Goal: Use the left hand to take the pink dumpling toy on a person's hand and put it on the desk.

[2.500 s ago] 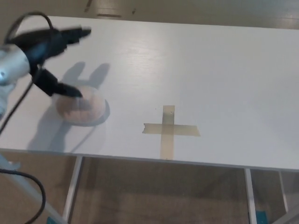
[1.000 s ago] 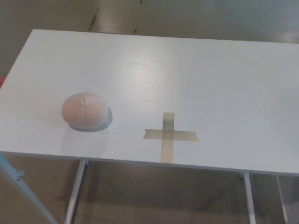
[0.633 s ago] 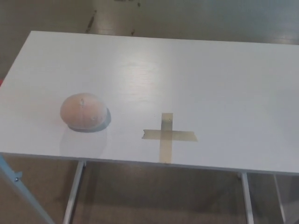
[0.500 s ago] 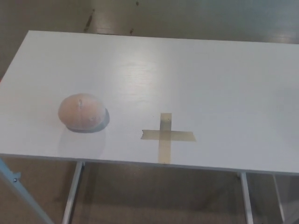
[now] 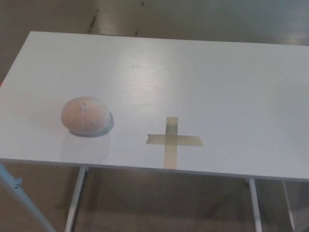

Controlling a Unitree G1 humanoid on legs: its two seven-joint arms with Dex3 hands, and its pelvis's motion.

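One thing alone sits on the wide white desk (image 5: pixel 203 77) besides a mark of tape: the pink dumpling toy (image 5: pixel 85 115), resting on the left part of the top, fairly near the front edge. It lies flat on the surface with a soft shadow under it and nothing touching it, so I judge the task done — the toy is on the desk, and no person's hand shows anywhere. Neither robot hand is in the picture either, so the state of the fingers cannot be told.

For room to move, the desk is open nearly everywhere: the whole back and right stretch bare out to the far edge and past the right border of the picture. The front edge is the tight one — the toy has only a narrow strip of top between it and the drop (metal legs show below).

Smaller still, the tape cross (image 5: pixel 173 140) lies to the toy's right, apart from it and close to that same front edge.
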